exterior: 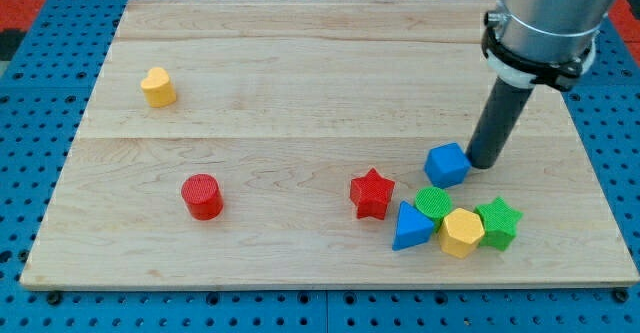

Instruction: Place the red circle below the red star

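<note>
Wooden board [300, 63] holds my tip [484, 163], a bare rod with no hand, touching the blue cube [447, 164]; red star [372, 193] sits left, red circle [203, 196] far left

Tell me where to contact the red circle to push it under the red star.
Set my tip on the red circle's left wall and push rightward, slightly down. It stands upright, left of the red star and level with it.
</note>
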You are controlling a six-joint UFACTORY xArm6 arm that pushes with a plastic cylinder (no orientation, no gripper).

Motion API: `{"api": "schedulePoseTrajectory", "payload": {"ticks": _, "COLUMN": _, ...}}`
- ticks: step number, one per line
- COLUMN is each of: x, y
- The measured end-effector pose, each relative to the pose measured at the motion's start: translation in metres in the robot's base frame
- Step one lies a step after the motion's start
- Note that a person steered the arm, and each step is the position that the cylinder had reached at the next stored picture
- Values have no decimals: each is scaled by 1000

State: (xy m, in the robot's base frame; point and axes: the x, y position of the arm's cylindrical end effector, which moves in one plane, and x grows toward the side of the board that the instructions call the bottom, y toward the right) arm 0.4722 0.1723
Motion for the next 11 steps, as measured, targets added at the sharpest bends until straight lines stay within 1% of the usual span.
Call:
{"api": "schedulePoseTrajectory", "payload": {"ticks": 1, "x": -37, "y": -4}}
{"api": "schedulePoseTrajectory", "payload": {"ticks": 2, "x": -18, "y": -104}}
{"api": "schedulePoseTrajectory", "payload": {"ticks": 3, "x": 0, "y": -244}}
{"api": "schedulePoseTrajectory", "payload": {"ticks": 4, "x": 1, "y": -343}}
{"api": "schedulePoseTrajectory", "payload": {"ticks": 5, "x": 60, "y": -295}}
{"api": "schedulePoseTrajectory", "payload": {"ticks": 6, "x": 63, "y": -160}}
{"api": "schedulePoseTrajectory", "payload": {"ticks": 7, "x": 66, "y": -230}}
{"api": "schedulePoseTrajectory", "payload": {"ticks": 8, "x": 88, "y": -289}}
{"api": "schedulePoseTrajectory", "payload": {"ticks": 9, "x": 121, "y": -222}}
{"api": "schedulePoseTrajectory", "payload": {"ticks": 10, "x": 98, "y": -174}}
{"api": "schedulePoseTrajectory", "payload": {"ticks": 11, "x": 98, "y": -183}}
